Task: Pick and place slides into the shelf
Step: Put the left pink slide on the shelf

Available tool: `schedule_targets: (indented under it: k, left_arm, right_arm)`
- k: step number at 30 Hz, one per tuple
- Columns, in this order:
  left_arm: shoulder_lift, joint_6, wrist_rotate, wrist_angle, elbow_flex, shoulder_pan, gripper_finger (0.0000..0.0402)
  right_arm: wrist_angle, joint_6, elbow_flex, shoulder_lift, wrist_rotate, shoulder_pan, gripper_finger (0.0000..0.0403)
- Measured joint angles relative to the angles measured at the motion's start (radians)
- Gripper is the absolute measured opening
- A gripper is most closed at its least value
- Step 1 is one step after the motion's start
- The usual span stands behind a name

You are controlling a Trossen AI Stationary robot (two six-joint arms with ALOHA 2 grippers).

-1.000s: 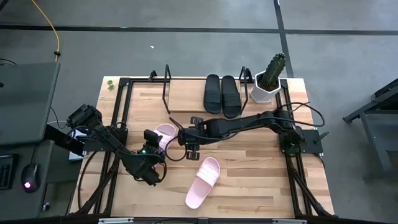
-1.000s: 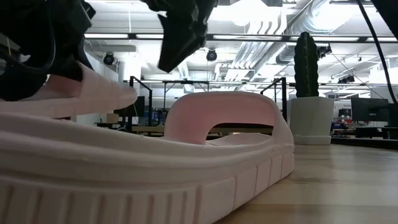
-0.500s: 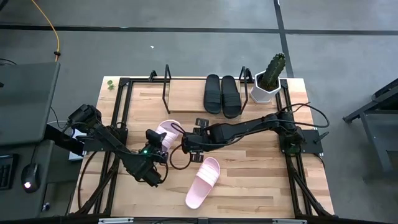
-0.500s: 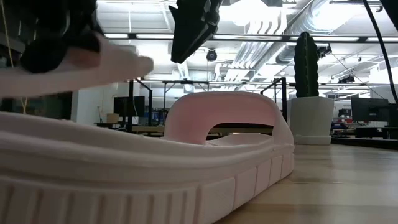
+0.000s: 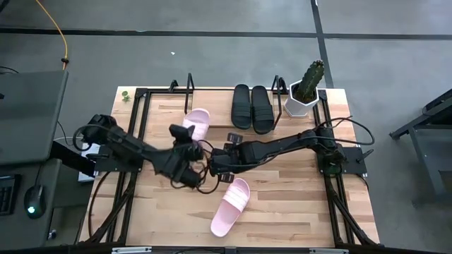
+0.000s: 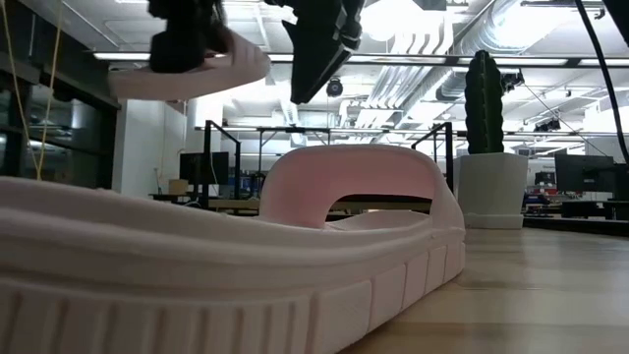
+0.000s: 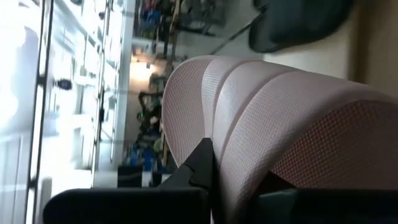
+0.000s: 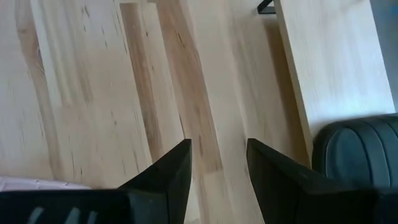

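My left gripper is shut on a pale pink slide and holds it in the air over the table, just in front of the shelf's left part. In the low view this slide hangs high up. The second pink slide lies sole down on the table near the front. Two black slides lie side by side on the shelf. My right gripper hovers open over the table's middle, beside the left one, with nothing between its fingers. My left gripper holds the pink slide at its end nearest the arm. In the wrist view a dark finger lies against the ribbed pink strap; the rest of the hold is hidden. The fingers come nearly level from the near left. The slide is lifted clear, roughly level.
A white pot with a cactus stands at the shelf's right end. Black wire loops rise at the shelf's ends. Bare shelf board lies left of the black slides. Bare tabletop lies to the right of the lying pink slide.
My left gripper has risen and swung toward the table's far edge and a little right, carrying the pink slide from low above the table's middle up toward the shelf. The slide has stayed in the hold and has turned its free end toward the shelf.
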Motion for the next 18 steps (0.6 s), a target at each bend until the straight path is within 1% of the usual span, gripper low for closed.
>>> schedule_targets:
  k: [4, 8, 14, 18]
  left_arm:
    - [0.001, 0.0, 0.0, -0.014, 0.054, 0.064, 0.0008]
    - [0.001, 0.0, -0.001, -0.034, 0.104, 0.101, 0.0003]
    - [-0.04, 0.016, -0.015, -0.026, 0.142, 0.111, 0.0006]
    - [-0.08, 0.035, -0.019, -0.018, 0.142, 0.108, 0.0004]
  right_arm:
    - [-0.012, 0.005, 0.0, 0.0, 0.016, 0.01, 0.0146]
    - [-0.034, 0.029, 0.0, -0.003, 0.103, 0.025, 0.0146]
    - [-0.113, 0.147, 0.0, -0.049, 0.238, 0.051, 0.0146]
    - [-0.159, 0.207, 0.0, -0.071, 0.296, 0.082, 0.0146]
